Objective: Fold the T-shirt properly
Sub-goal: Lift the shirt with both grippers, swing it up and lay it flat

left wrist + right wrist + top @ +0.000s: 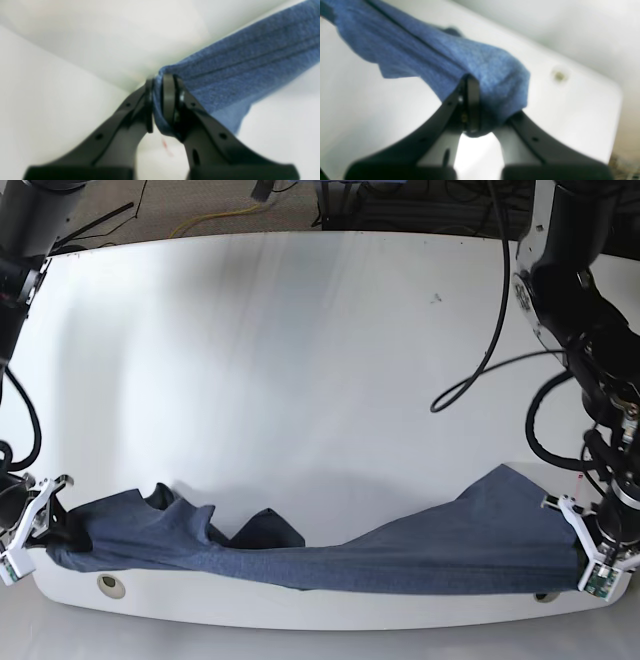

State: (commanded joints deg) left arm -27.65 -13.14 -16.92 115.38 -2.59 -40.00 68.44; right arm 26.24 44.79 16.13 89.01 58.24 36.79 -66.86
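The T-shirt (330,555) is a blue-grey heathered cloth stretched in a long band along the table's near edge, lifted at both ends. My left gripper (156,100) is shut on one end of the T-shirt (237,67), at the right of the base view (592,558). My right gripper (482,105) is shut on the other end, where the T-shirt (475,62) drapes over its fingers, at the left of the base view (45,530). No lettering shows on the cloth.
The white table (300,350) stretches away behind the shirt. A round hole (109,584) sits near the front left corner, also seen in the right wrist view (559,75). Black cables (490,350) hang by the right arm.
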